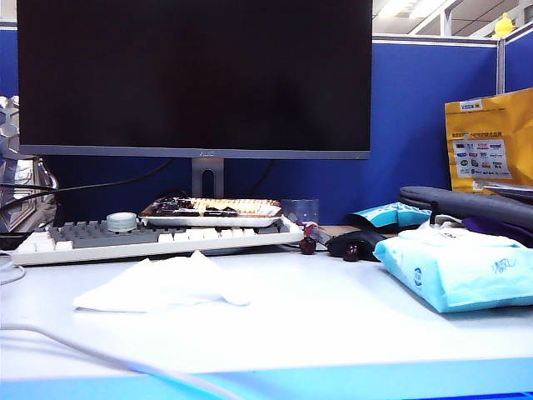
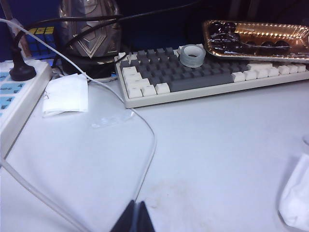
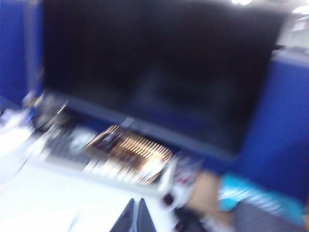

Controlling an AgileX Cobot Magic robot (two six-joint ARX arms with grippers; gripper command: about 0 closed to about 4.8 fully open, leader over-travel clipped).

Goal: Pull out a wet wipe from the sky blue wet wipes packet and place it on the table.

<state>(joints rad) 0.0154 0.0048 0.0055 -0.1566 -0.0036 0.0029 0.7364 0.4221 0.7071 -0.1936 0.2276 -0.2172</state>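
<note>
Nearest the camera, the table's (image 1: 333,333) light blue front edge, a white cable (image 1: 100,354) crossing it. The wet wipe (image 1: 162,283) lies crumpled just before the keyboard (image 1: 158,237), well apart from the sky blue packet (image 1: 458,271) at right. Thin, limp and light, it is probably best pinched at a raised fold. Left gripper (image 2: 135,217) and right gripper (image 3: 135,217) both pressed together, empty. Open tabletop lies between wipe and packet.

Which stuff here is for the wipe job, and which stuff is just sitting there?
For the job: wet wipe, sky blue wet wipes packet, table, right gripper.

Just lying about: keyboard, monitor, tape roll, yellow bag, left gripper.
</note>
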